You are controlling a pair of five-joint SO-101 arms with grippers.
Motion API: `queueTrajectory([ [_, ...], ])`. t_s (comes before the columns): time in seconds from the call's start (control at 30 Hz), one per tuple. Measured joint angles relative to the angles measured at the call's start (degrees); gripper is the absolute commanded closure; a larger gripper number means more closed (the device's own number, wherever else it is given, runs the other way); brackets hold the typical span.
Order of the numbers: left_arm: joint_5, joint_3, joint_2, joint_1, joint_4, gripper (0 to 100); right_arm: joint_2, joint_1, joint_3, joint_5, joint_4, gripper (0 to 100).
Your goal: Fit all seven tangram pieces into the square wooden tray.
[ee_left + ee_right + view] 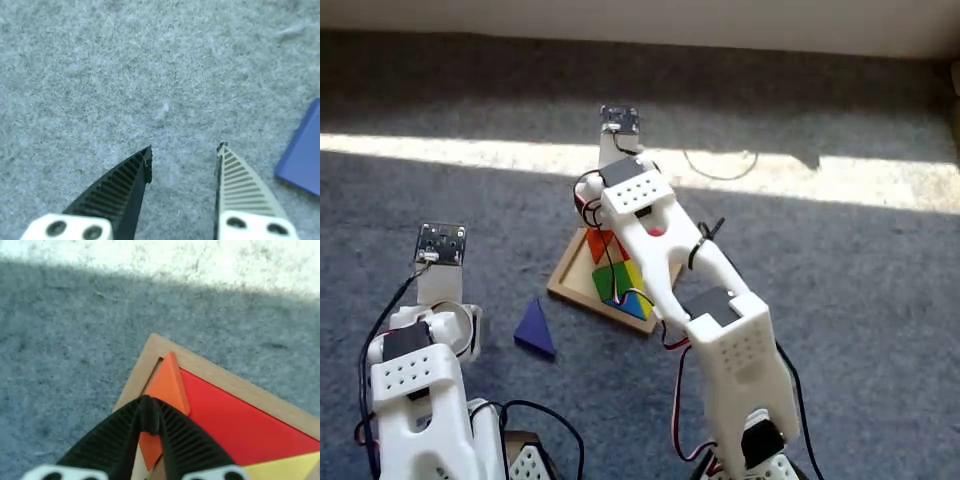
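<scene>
Clamped tight on the orange triangle [167,382] with the right gripper [150,422], at the 11 o'clock corner of the wooden tray [210,371] in the high view, edge against the red piece [235,425]. Seemingly tilted rather than seated flat, though hard to confirm. Lower slowly, keep that edge flush to the red piece, and let go only once level. On the left gripper [182,150], claws spread apart over carpet, gripping nothing. Blue triangle [535,328] near the tray, at its 8 o'clock, not yet placed.
</scene>
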Motion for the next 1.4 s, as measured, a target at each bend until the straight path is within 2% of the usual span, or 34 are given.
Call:
queueTrajectory([
  [0.73,0.0,0.0,0.0,0.0,0.0,79,-1.8,-2.6,0.1,0.0,3.3,99.3],
  [0.9,0.0,0.0,0.0,0.0,0.0,79,-8.9,-2.6,1.1,0.0,3.6,99.3],
  [1.2,0.0,-0.5,0.0,0.0,0.0,78,-27.7,-2.6,14.5,0.2,5.8,99.3],
  [1.3,0.9,-4.6,0.0,0.0,0.0,78,-34.3,-2.6,21.0,0.2,5.8,99.3],
  [1.4,5.0,-10.3,0.0,0.0,0.0,78,-40.1,-2.5,27.6,0.2,5.8,99.3],
])
